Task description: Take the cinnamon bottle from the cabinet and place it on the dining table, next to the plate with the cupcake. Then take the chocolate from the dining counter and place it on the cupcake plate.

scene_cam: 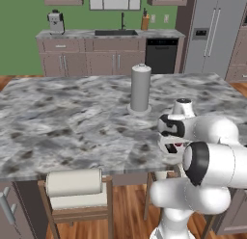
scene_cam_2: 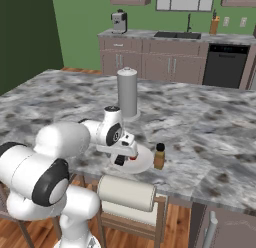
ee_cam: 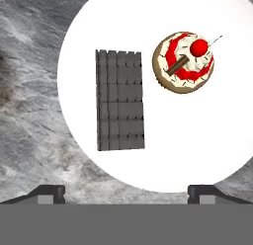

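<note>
Looking down through the hand view, the white plate (ee_cam: 197, 135) lies on the marble dining table (ee_cam: 29, 115). The black chocolate (ee_cam: 121, 101) lies flat on the plate's left half, and the cupcake (ee_cam: 185, 62) with its red top sits beside it. My gripper (ee_cam: 126, 192) hovers just above the plate, open, with its fingertips (ee_cam: 47, 192) wide apart and nothing between them. From the right base view, the gripper (scene_cam_2: 122, 156) hangs over the plate (scene_cam_2: 145, 164), and the amber cinnamon bottle (scene_cam_2: 159, 156) stands upright right next to the plate's rim.
A tall grey paper-towel cylinder (scene_cam: 140, 87) (scene_cam_2: 127, 92) stands on the table (scene_cam: 72, 122) behind the plate. A cushioned chair (scene_cam: 75, 185) (scene_cam_2: 127, 194) is tucked under the near edge. Worktop, sink and dishwasher line the far wall.
</note>
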Available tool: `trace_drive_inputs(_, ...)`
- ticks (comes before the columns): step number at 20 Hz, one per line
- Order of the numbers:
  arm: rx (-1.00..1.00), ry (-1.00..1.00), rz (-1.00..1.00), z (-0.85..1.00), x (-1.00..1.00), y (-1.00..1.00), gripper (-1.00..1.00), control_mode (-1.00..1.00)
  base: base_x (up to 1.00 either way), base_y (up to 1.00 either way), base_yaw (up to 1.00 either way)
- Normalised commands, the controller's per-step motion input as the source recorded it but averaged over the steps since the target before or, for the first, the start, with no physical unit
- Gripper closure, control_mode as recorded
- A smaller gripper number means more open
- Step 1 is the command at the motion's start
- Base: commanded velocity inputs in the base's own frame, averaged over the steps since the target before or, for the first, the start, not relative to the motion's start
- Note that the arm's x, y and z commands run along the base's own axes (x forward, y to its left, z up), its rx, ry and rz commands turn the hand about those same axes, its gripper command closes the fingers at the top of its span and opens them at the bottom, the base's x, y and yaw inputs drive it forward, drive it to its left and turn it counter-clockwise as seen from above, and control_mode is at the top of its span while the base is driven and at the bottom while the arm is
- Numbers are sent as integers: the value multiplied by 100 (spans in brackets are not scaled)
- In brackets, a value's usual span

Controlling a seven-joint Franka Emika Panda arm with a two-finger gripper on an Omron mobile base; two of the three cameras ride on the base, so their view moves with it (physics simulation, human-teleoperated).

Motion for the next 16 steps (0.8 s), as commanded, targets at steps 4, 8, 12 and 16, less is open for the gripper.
trace_drive_inputs(4, 1, 4, -5, 32, -51, 0, -100, -100, 0, 0, 0)
trace_drive_inputs(8, 0, 1, -2, 37, -53, 0, -100, -100, 0, 0, 0)
trace_drive_inputs(12, 0, 0, 0, 35, -56, 1, -100, -100, 0, 0, 0)
trace_drive_inputs(16, 0, -5, 0, 38, -57, 6, -100, -100, 0, 0, 0)
